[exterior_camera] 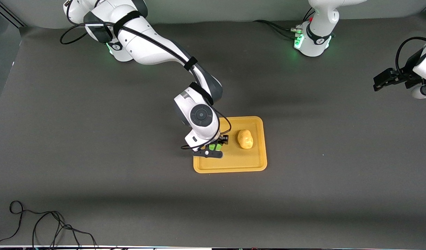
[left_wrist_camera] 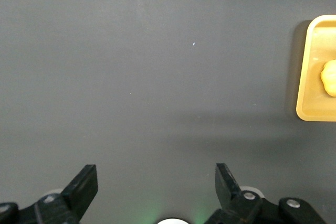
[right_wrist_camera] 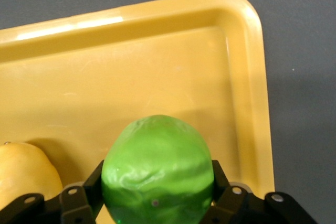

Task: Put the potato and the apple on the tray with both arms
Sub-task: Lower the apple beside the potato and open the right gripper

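Observation:
The orange-yellow tray (exterior_camera: 233,163) lies mid-table. The yellow-tan potato (exterior_camera: 245,139) rests on it, toward the left arm's end. My right gripper (exterior_camera: 215,147) is over the tray's other end, shut on the green apple (exterior_camera: 215,146), which shows large between the black fingers in the right wrist view (right_wrist_camera: 157,169), with the potato (right_wrist_camera: 23,174) beside it on the tray (right_wrist_camera: 157,56). My left gripper (exterior_camera: 384,80) waits open and empty over bare table at the left arm's end; its view shows the open gripper (left_wrist_camera: 156,184), the tray's edge (left_wrist_camera: 307,72) and a bit of the potato (left_wrist_camera: 329,77).
A dark grey mat (exterior_camera: 94,166) covers the table. A loose black cable (exterior_camera: 42,225) lies at the table's edge nearest the front camera, toward the right arm's end. Both arm bases glow green at the table's back.

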You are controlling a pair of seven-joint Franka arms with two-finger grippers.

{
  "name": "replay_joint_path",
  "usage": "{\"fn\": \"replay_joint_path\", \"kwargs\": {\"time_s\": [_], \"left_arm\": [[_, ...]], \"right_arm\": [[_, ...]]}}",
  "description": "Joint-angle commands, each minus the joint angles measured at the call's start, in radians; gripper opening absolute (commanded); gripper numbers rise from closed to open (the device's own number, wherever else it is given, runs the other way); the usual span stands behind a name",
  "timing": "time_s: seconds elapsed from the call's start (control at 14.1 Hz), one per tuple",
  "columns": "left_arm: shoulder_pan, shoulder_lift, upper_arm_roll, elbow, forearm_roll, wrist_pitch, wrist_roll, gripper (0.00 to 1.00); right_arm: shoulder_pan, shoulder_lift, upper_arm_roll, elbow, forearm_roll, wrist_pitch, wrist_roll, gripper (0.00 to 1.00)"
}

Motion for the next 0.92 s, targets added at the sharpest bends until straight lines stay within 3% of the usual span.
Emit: {"fn": "replay_joint_path", "kwargs": {"time_s": [0.0,0.85], "left_arm": [[-0.005,-0.012,0.002,-0.009,-0.008,-0.008,0.012,1.00],[-0.008,-0.013,-0.001,-0.011,-0.008,-0.006,0.002,1.00]], "right_arm": [[0.015,-0.011,-0.015,-0.020,-0.017,0.000,0.048,0.17],[0.038,0.006,-0.012,-0.029,-0.012,0.078,0.051,0.17]]}}
